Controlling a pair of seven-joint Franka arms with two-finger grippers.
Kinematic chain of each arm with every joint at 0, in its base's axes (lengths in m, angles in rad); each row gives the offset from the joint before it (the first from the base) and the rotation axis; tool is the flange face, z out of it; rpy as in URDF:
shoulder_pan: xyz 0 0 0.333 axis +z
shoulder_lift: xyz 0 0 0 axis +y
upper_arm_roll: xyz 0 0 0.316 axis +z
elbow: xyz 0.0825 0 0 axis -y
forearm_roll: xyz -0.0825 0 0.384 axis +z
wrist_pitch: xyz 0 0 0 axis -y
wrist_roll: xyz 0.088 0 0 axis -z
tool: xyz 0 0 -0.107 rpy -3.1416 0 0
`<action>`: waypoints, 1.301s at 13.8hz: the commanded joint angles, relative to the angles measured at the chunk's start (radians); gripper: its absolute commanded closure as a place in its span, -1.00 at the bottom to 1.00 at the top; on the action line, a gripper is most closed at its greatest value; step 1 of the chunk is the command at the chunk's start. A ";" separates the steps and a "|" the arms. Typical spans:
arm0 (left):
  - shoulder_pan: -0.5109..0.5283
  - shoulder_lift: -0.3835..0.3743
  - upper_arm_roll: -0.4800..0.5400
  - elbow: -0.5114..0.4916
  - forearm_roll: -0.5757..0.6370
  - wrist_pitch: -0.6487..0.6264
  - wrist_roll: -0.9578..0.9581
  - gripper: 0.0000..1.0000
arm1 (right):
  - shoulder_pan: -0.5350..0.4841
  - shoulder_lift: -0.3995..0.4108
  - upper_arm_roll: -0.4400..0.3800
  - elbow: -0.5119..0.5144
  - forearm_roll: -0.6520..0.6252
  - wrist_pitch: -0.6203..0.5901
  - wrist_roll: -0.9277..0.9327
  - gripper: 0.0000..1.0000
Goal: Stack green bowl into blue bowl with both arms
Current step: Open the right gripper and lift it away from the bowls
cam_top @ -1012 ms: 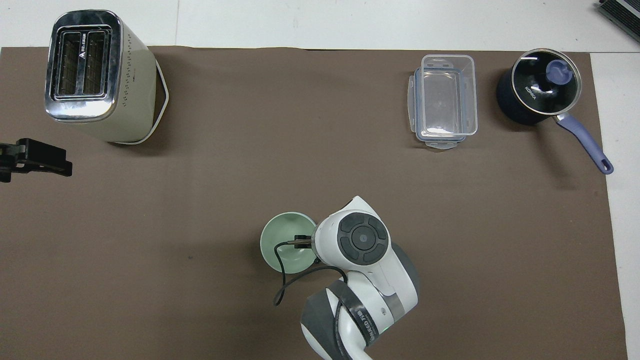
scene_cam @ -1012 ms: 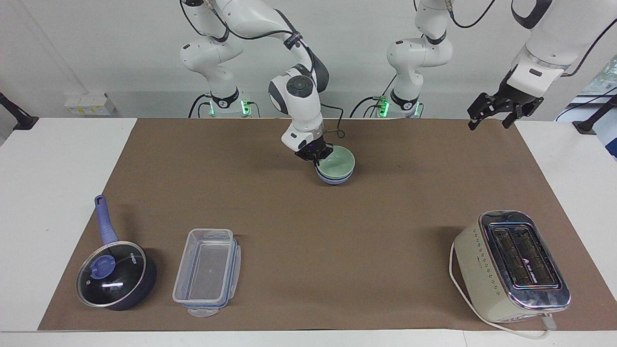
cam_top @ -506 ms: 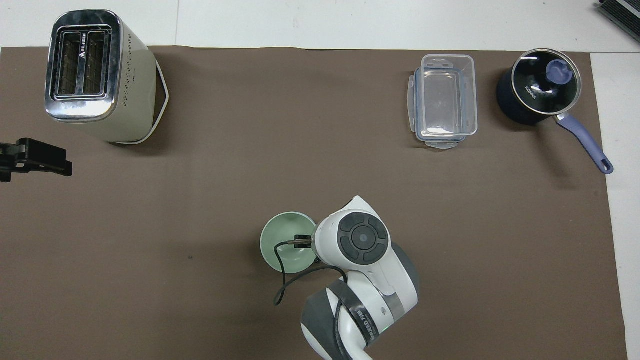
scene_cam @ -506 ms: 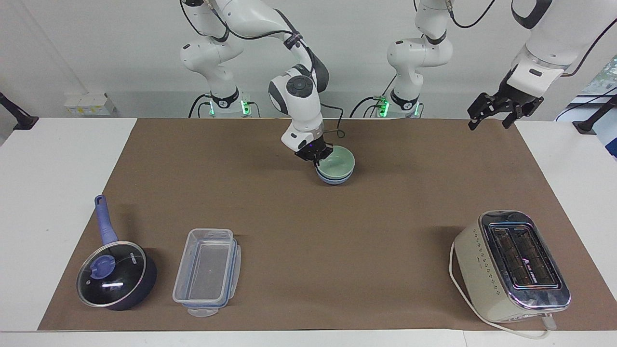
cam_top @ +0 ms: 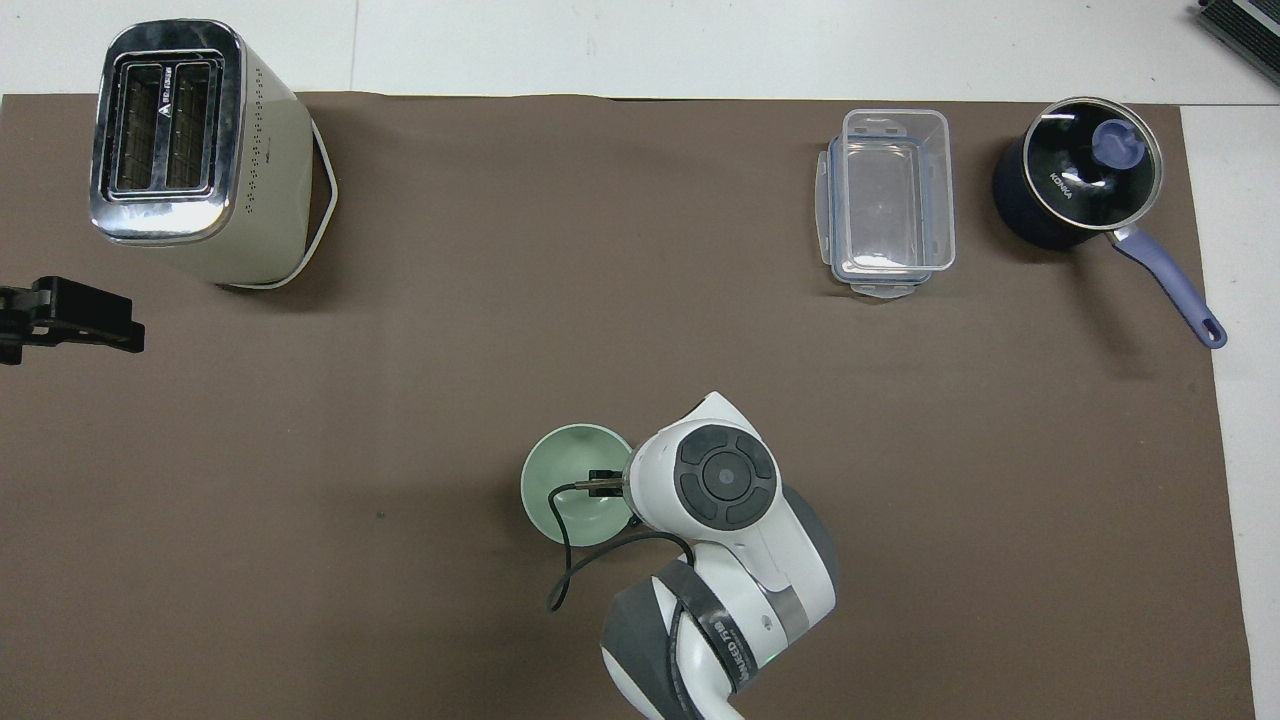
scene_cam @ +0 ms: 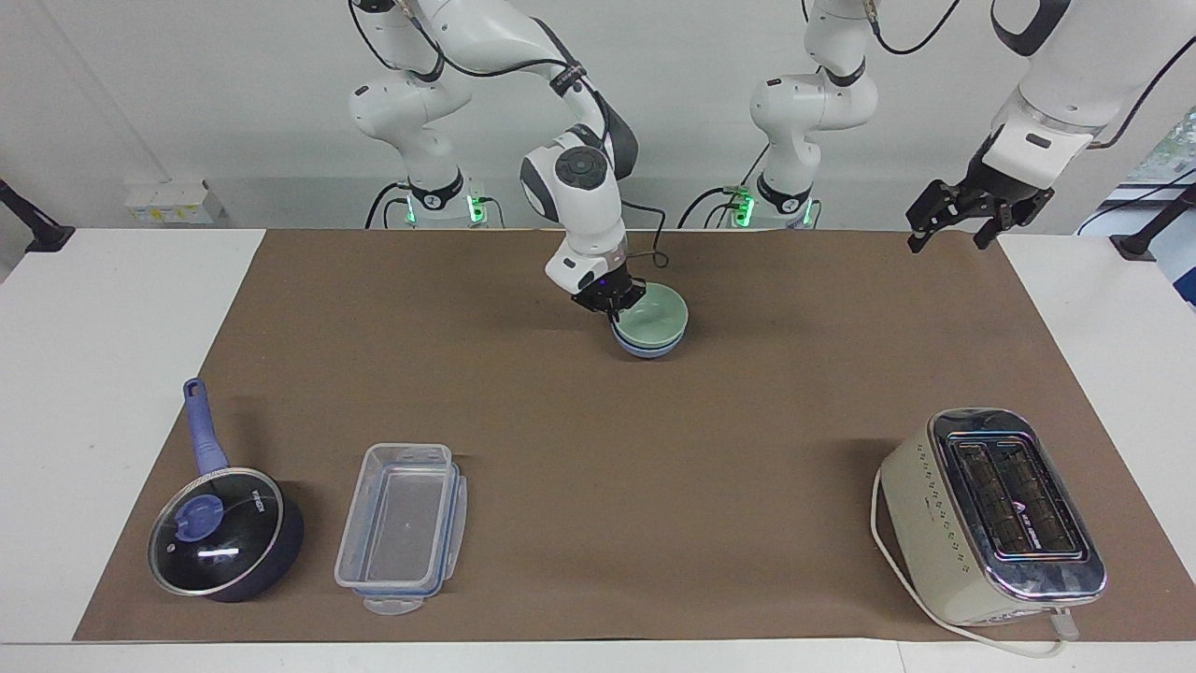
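The green bowl [scene_cam: 657,314] sits nested in the blue bowl [scene_cam: 649,349] on the brown mat, in the middle of the table near the robots. Only a blue band shows under the green rim. In the overhead view the green bowl [cam_top: 565,480] hides the blue one. My right gripper [scene_cam: 612,301] is at the green bowl's rim, on the side toward the right arm's end; its wrist covers it from above. My left gripper [scene_cam: 946,236] hangs open and empty, high over the mat's edge at the left arm's end, where it waits; it also shows in the overhead view [cam_top: 60,320].
A cream toaster [scene_cam: 995,514] stands far from the robots at the left arm's end. A clear plastic container [scene_cam: 402,528] and a dark blue lidded saucepan [scene_cam: 220,533] lie far from the robots at the right arm's end.
My right wrist has stayed still at the bowl's rim. The bowls and the left arm have not moved.
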 commanded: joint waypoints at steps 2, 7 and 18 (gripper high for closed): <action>0.009 -0.023 -0.005 -0.027 0.021 0.010 0.009 -1.00 | 0.006 -0.004 -0.002 -0.003 -0.010 0.010 0.014 0.24; 0.009 -0.023 -0.005 -0.025 0.021 0.010 0.009 -1.00 | -0.011 -0.048 -0.006 0.022 -0.010 -0.035 0.003 -0.16; 0.009 -0.023 -0.005 -0.025 0.021 0.010 0.009 -1.00 | -0.429 -0.239 -0.015 0.144 -0.038 -0.292 -0.304 -1.00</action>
